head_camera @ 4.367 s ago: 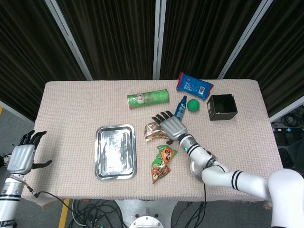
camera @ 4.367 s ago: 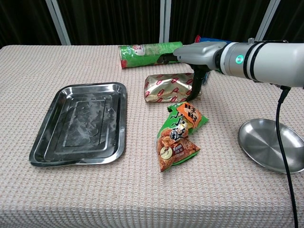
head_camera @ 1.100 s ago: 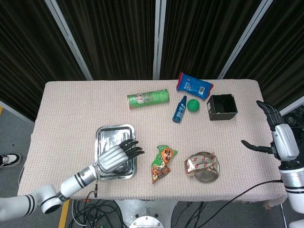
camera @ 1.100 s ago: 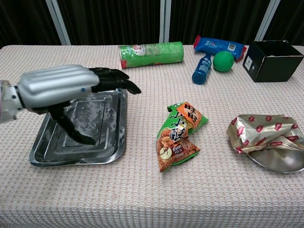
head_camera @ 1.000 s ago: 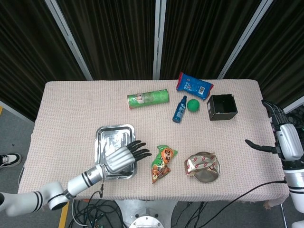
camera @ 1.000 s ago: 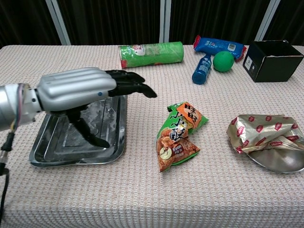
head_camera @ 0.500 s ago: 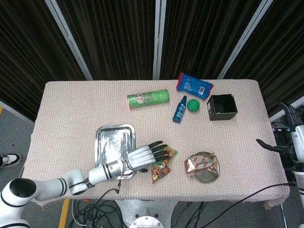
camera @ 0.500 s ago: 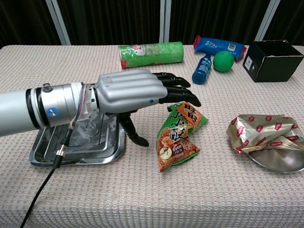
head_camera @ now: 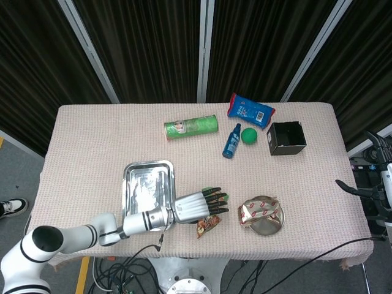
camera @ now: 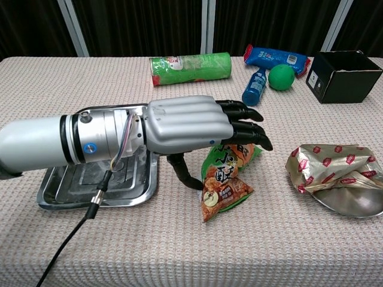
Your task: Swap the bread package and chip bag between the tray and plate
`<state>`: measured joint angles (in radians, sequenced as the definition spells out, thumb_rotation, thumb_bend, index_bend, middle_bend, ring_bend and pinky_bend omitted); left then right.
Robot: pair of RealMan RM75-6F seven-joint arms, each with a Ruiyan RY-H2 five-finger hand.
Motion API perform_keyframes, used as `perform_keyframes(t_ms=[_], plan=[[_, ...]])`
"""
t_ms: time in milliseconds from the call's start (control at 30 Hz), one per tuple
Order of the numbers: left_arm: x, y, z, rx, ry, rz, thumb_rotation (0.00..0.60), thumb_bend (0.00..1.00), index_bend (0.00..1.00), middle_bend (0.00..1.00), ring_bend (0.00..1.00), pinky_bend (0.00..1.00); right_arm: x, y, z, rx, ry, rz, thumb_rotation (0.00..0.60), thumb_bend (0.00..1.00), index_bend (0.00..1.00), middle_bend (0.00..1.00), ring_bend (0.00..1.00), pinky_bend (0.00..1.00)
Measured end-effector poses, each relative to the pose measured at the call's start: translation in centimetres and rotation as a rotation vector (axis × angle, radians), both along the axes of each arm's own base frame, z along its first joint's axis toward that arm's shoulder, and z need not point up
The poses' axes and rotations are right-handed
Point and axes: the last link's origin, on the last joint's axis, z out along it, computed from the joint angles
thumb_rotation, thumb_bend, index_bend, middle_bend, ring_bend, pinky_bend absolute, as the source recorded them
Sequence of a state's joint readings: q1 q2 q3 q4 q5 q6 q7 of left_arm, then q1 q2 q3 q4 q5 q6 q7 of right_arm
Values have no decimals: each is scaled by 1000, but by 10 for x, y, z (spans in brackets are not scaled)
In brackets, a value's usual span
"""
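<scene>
The green and orange chip bag [camera: 225,186] lies on the tablecloth between the steel tray [camera: 57,190] and the round plate [camera: 353,205]. My left hand [camera: 197,124] hovers flat over the bag's upper half with straight, spread fingers and the thumb pointing down beside the bag; it grips nothing. In the head view the left hand [head_camera: 197,205] covers most of the chip bag [head_camera: 208,224]. The foil bread package [camera: 331,167] rests on the plate, also seen from above as the bread package [head_camera: 260,209]. My right hand [head_camera: 380,187] is open at the far right, off the table.
At the back of the table lie a green can [camera: 190,67], a blue bottle [camera: 255,87], a green ball [camera: 281,77], a blue packet [camera: 276,58] and a black box [camera: 345,76]. A cable [camera: 78,233] hangs from my left wrist across the tray [head_camera: 149,185].
My left hand has moved right from above the tray to over the chip bag, whose lower end has shifted a little. My right hand has drawn back to the right, off the table.
</scene>
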<state>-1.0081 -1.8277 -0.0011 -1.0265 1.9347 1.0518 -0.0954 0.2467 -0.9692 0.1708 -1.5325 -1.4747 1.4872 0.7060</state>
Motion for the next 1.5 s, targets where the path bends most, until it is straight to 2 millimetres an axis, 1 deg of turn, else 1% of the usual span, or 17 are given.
perform_keyframes(t_ms=[233, 400, 467, 567, 633, 767, 867, 967, 1100, 1200, 1267, 1400, 1433, 1500], plan=[[-2, 11, -11, 46, 73, -43, 600, 30, 146, 142, 9, 83, -3, -1, -2, 11, 12, -12, 600, 0, 0, 48, 0, 0], [-5, 13, -15, 62, 121, -79, 600, 46, 174, 174, 13, 99, -3, -2, -4, 20, 14, -16, 600, 0, 0, 48, 0, 0], [-5, 13, -16, 66, 121, -79, 600, 83, 218, 205, 34, 127, -3, -2, -4, 22, 17, -15, 600, 0, 0, 48, 0, 0], [-5, 13, -16, 80, 110, -83, 600, 173, 278, 257, 95, 190, -4, -2, -5, 26, 19, -17, 600, 0, 0, 48, 0, 0], [-5, 14, -16, 91, 98, -84, 600, 231, 323, 308, 151, 246, -4, -2, -5, 28, 22, -22, 600, 0, 0, 48, 0, 0], [-8, 12, -16, 97, 93, -90, 600, 312, 435, 418, 247, 339, -4, -2, -6, 34, 25, -27, 600, 0, 0, 48, 0, 0], [-9, 11, -14, 104, 87, -99, 600, 361, 486, 464, 289, 373, -4, -3, -6, 34, 27, -28, 600, 0, 0, 48, 0, 0], [-10, 10, -10, 118, 63, -106, 600, 386, 522, 497, 320, 396, -4, -3, -6, 35, 28, -31, 600, 0, 0, 50, 0, 0], [-10, 15, 5, 149, 16, -98, 600, 402, 541, 512, 333, 405, -3, -2, -5, 34, 29, -29, 600, 0, 0, 53, 0, 0], [-15, 24, 22, 181, -5, -74, 600, 400, 540, 512, 333, 405, -1, -2, -4, 29, 32, -23, 600, 0, 0, 53, 0, 0], [-22, 33, 38, 215, -18, -44, 600, 398, 541, 512, 333, 405, -1, -2, -4, 31, 32, -20, 600, 1, 0, 53, 0, 0], [-47, 49, 70, 286, -16, 41, 600, 394, 540, 512, 333, 406, 1, -2, -7, 42, 33, -13, 600, 0, 0, 53, 0, 0], [-57, 52, 79, 307, -5, 66, 600, 392, 540, 512, 333, 406, 2, -2, -8, 46, 33, -11, 600, 0, 0, 53, 0, 0], [-75, 54, 90, 329, 19, 101, 600, 387, 538, 512, 333, 406, 3, -2, -10, 50, 34, -8, 600, 0, 0, 53, 0, 0]])
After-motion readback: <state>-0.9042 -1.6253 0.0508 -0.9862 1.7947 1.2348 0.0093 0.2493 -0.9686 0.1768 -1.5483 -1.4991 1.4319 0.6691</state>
